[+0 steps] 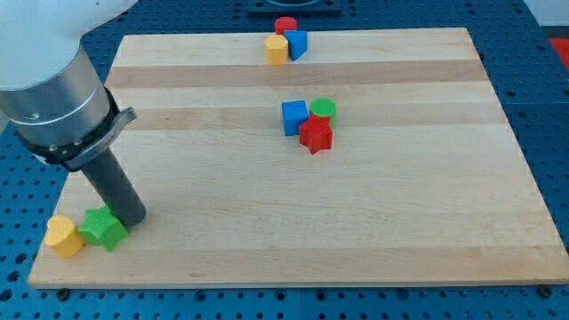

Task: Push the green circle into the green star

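Note:
The green circle [324,108] sits near the board's middle top, touching a blue cube [294,117] on its left and a red star [316,135] below it. The green star [103,229] lies at the view's bottom left corner of the board, next to a yellow block [64,236] on its left. My tip [131,216] stands just right of the green star, touching or almost touching it, and far from the green circle.
A red cylinder [285,26], a blue block [296,43] and a yellow block [276,49] cluster at the board's top edge. The wooden board [400,222] lies on a blue perforated table. The arm's grey body fills the view's top left.

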`<move>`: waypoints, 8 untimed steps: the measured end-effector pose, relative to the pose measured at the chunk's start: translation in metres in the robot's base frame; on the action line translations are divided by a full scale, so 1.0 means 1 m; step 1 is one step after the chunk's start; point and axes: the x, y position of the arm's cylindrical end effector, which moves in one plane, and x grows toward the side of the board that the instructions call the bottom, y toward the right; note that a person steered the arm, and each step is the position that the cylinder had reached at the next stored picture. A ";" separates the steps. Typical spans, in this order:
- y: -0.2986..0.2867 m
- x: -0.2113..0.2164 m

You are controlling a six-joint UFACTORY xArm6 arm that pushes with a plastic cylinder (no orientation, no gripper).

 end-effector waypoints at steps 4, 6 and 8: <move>0.054 -0.005; 0.220 -0.006; 0.281 -0.049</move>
